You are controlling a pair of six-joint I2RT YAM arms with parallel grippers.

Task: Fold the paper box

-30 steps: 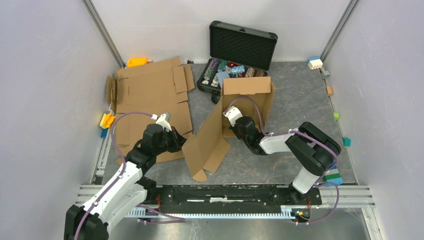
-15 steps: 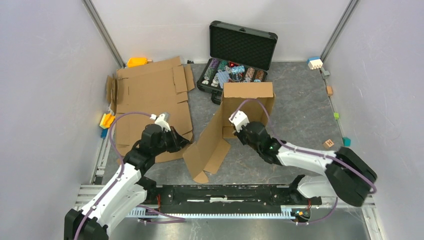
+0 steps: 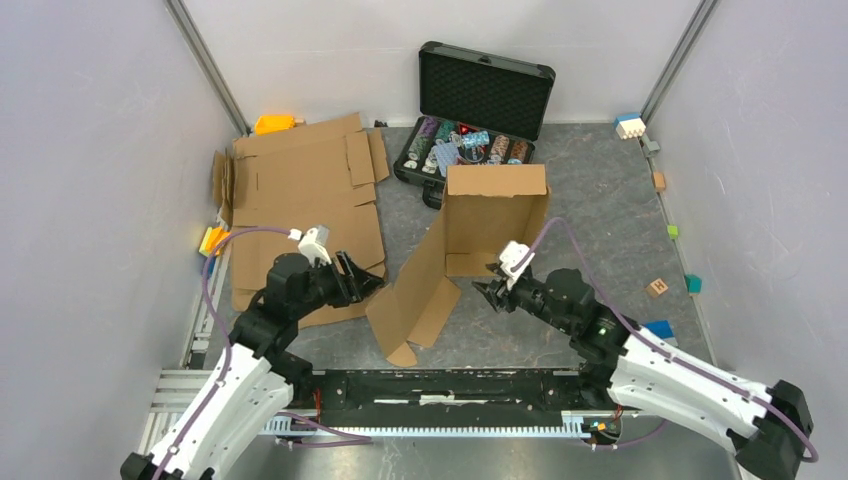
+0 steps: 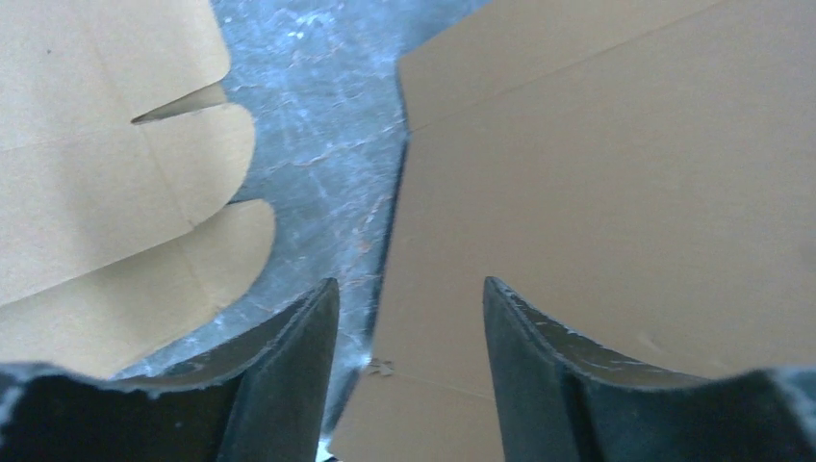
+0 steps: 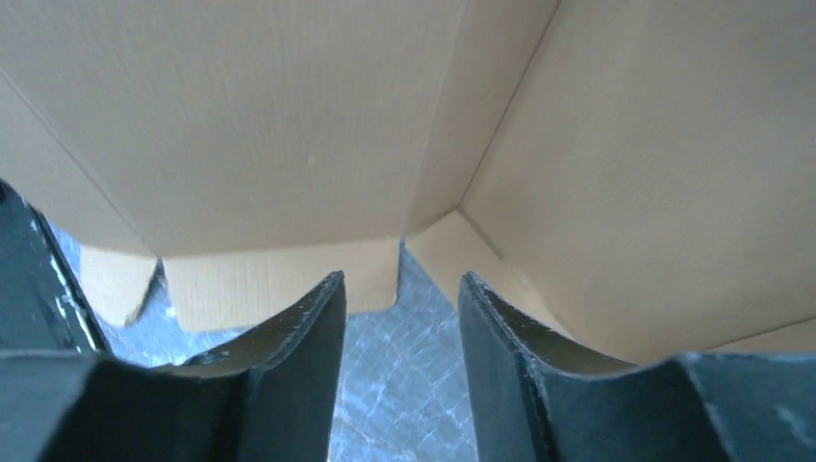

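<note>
The paper box [image 3: 470, 240] stands half-formed mid-table: a brown back wall, a right side wall, and a long left panel splaying toward the front. My left gripper [image 3: 365, 278] is open just left of that splayed panel. In the left wrist view the panel [image 4: 616, 192] lies beyond the open left gripper [image 4: 409, 284], and nothing is held. My right gripper [image 3: 487, 290] is open in front of the box's open side. The right wrist view looks into the box's inner corner [image 5: 241, 115], and bare table shows between the fingers of the right gripper [image 5: 401, 276].
Flat cardboard sheets [image 3: 300, 190] lie at the left, also in the left wrist view [image 4: 96, 173]. An open black case [image 3: 480, 110] with colourful chips stands behind the box. Small blocks sit along the edges: orange [image 3: 272, 124], yellow [image 3: 213, 240], wooden cube [image 3: 657, 288].
Both grippers have opened and let go of the box. The right arm has drawn back out of the box toward the near right. The left gripper has backed off slightly.
</note>
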